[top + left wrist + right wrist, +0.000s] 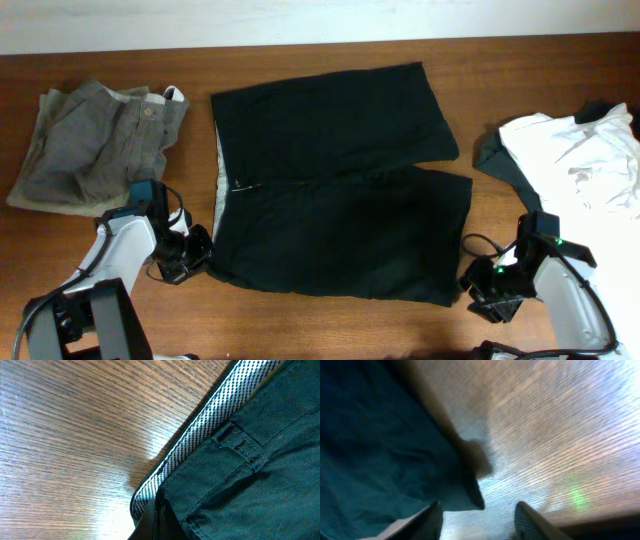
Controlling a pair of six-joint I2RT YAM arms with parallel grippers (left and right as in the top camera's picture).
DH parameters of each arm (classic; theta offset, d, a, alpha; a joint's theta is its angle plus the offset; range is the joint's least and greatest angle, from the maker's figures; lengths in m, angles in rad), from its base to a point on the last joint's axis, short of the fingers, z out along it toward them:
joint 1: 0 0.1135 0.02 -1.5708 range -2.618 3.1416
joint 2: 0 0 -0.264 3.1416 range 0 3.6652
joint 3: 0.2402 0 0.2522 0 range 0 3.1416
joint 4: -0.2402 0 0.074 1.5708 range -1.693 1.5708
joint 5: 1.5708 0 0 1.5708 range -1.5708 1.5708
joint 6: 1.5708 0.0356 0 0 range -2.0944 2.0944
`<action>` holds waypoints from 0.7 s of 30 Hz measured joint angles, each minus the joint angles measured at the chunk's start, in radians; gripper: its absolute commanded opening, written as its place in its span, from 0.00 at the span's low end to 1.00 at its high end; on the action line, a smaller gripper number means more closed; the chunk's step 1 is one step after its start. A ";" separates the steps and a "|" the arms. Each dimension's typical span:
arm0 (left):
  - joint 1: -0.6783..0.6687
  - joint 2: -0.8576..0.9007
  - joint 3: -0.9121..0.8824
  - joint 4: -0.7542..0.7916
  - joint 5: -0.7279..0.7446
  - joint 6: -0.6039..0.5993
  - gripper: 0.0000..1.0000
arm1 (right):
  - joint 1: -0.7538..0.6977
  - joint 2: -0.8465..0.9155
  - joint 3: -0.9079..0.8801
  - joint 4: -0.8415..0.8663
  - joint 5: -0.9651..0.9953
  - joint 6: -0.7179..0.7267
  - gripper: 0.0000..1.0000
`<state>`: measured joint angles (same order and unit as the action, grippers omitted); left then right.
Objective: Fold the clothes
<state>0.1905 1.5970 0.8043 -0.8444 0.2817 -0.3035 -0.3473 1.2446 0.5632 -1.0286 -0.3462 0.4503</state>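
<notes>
Shorts (335, 180): black, spread flat mid-table, waistband to the left, both legs running right.
Shorts to left pincer (200, 250): the pincer sits at the near-left waistband corner, at the cloth's edge.
Left pincer state: shut; the wrist view shows the dark fingers (155, 522) together against the waistband corner.
Shorts to right pincer (473, 290): the pincer sits at the near-right hem corner.
Right pincer state: spread; two fingers (527, 519) stand apart, the hem corner (470, 495) lying between and just ahead of them, not clamped.
Shorts fabric: smooth woven twill, matte, faint creases across the legs.
Waistband (200, 430): the inner face is turned out along the edge, showing a pale lining with fine dark dots; one stitched belt loop (240, 445) beside it.
Trousers (100, 140): grey-olive, folded into a rumpled stack at far left, well apart from the shorts.
Shirt (580, 160): white, crumpled in a heap at far right.
Dark cloth (500, 160): partly under the shirt's left edge; kind unclear.
Table (500, 70): brown wood, straight grain, light sheen.
</notes>
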 measured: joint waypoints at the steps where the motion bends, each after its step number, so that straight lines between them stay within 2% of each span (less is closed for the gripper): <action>1: 0.000 0.000 0.000 0.003 0.000 0.000 0.00 | 0.000 0.000 -0.030 0.026 -0.005 0.004 0.53; 6: 0.000 0.000 0.000 0.005 0.001 0.000 0.00 | 0.000 0.000 -0.105 0.151 -0.071 0.018 0.55; 8: 0.000 0.000 0.000 0.005 0.003 0.000 0.00 | 0.000 -0.002 -0.112 0.165 -0.095 0.023 0.53; 9: 0.000 0.000 0.000 0.005 0.003 0.000 0.00 | 0.000 -0.003 -0.115 0.175 -0.109 0.026 0.47; 10: 0.000 0.000 0.000 0.005 0.003 0.000 0.00 | 0.000 -0.004 -0.118 0.182 -0.117 0.028 0.33; 11: 0.000 0.000 0.000 0.005 0.003 0.000 0.01 | 0.000 -0.004 -0.122 0.192 -0.123 0.039 0.22; 14: 0.000 0.000 0.000 0.005 0.003 0.000 0.01 | 0.000 -0.004 -0.130 0.200 -0.122 0.066 0.07; 15: 0.000 0.000 0.000 0.005 0.003 0.000 0.01 | 0.000 -0.004 -0.131 0.199 -0.123 0.072 0.04; 19: 0.000 0.000 0.000 0.005 0.003 0.000 0.00 | 0.000 -0.004 -0.130 0.193 -0.124 0.081 0.04; 21: 0.000 0.000 0.006 -0.013 0.012 0.015 0.00 | 0.000 -0.005 -0.077 0.103 -0.123 0.065 0.04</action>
<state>0.1905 1.5970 0.8101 -0.8570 0.2935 -0.2886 -0.3473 1.2400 0.4858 -0.9260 -0.4690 0.5152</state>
